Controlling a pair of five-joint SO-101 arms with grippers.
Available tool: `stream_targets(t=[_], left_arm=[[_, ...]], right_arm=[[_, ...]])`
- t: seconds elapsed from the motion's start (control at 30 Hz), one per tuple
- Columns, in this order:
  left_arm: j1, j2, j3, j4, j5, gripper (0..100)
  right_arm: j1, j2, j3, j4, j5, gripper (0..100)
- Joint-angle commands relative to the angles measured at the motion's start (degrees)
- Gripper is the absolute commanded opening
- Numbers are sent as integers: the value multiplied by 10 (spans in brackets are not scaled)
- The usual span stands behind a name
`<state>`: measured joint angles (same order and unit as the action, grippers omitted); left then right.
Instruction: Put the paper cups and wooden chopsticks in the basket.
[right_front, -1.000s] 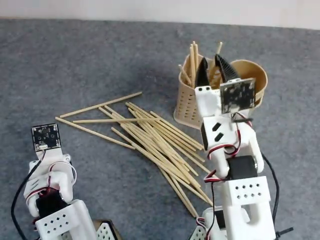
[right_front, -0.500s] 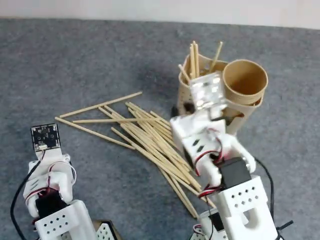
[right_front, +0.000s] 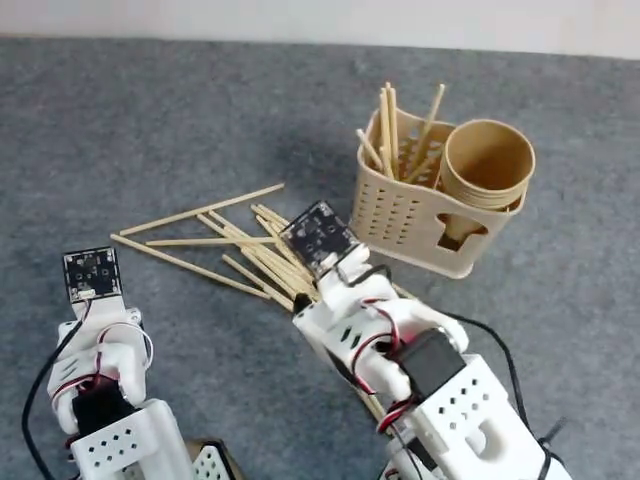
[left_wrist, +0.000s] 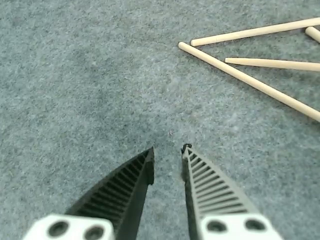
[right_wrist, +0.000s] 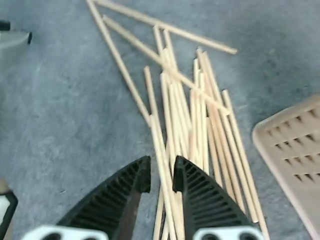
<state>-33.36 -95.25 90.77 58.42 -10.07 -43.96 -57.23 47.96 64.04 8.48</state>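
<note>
Grey, fuzzy cloth covers the counter (right_front: 140, 120), with a pale wall along the top of the frame; the basket (right_front: 405, 215) sits at the upper right, with the paper cups (right_front: 487, 165) stacked inside and a few sticks standing beside them; most wooden chopsticks (right_front: 250, 252) lie in a loose heap in the middle; they look light, thin and stiff, and may roll, so pinching one near its middle seems best; the right end effector (right_wrist: 161, 172) hangs over the heap, tips a little apart, holding nothing; the left end effector (left_wrist: 167, 150), tips also a little apart, hangs over bare cloth near some stick ends.
</note>
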Motion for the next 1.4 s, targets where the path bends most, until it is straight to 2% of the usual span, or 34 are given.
stream_targets(t=[0.0, 0.13, 0.3, 0.83, 1.37], left_arm=[[10, -5, -6, -10, 4, 109], [10, -5, -6, -9, 4, 109], [9, -5, -6, -8, 4, 109], [9, -5, -6, -8, 4, 109], [9, -5, -6, -8, 4, 109]], right_arm=[[-7, 28, -3, 2, 7, 80], [-8, 103, -3, -5, 4, 80], [-8, 192, 1, -69, 4, 80], [-6, 375, 2, -162, 7, 80], [-6, 427, 0, -163, 8, 77]])
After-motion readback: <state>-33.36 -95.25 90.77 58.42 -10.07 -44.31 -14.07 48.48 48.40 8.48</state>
